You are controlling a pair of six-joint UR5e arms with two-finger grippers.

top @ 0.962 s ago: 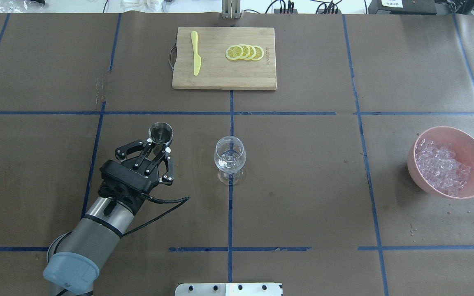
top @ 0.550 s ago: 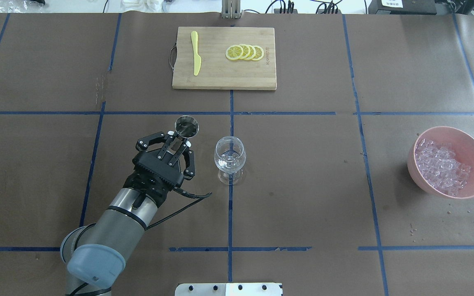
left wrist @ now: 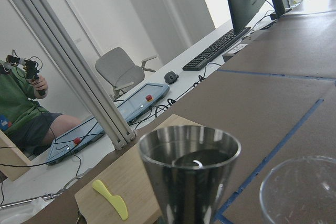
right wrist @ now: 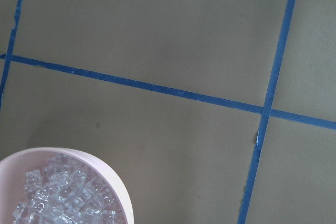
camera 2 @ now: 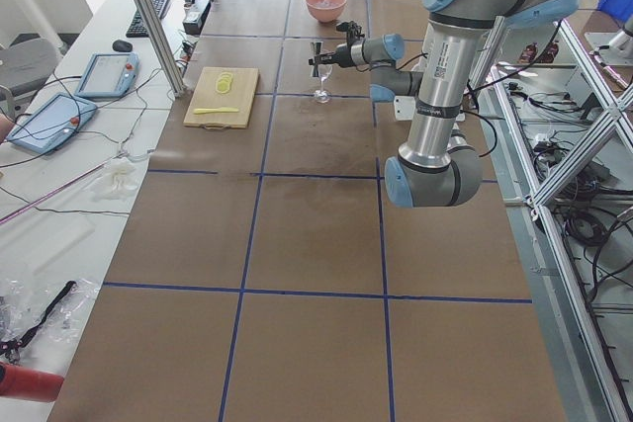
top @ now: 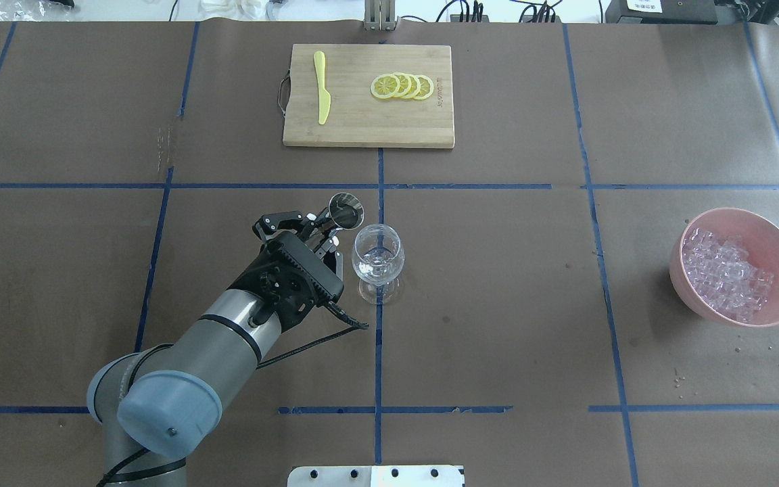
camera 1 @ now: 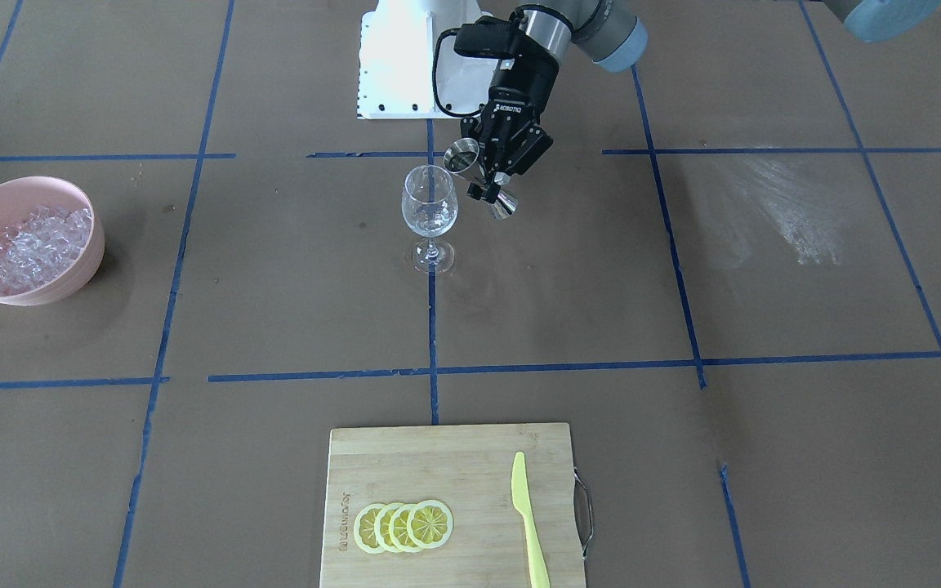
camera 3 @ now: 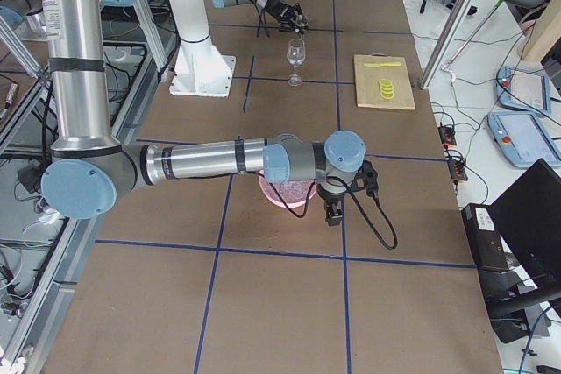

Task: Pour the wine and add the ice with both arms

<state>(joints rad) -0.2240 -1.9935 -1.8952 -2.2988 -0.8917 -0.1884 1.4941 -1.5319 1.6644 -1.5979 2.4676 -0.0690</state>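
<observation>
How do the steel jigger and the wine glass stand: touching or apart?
Apart. The left wrist view shows a strip of table and blue tape between the jigger and the wine glass rim.

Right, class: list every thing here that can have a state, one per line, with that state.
left gripper, shut on the jigger
jigger, held off the table, tilted towards the wine glass
wine glass, upright on the table
pink bowl, upright, full of ice
lemon slices, overlapping on the cutting board
knife, flat on the board
right gripper, by the bowl, open or shut unclear
</observation>
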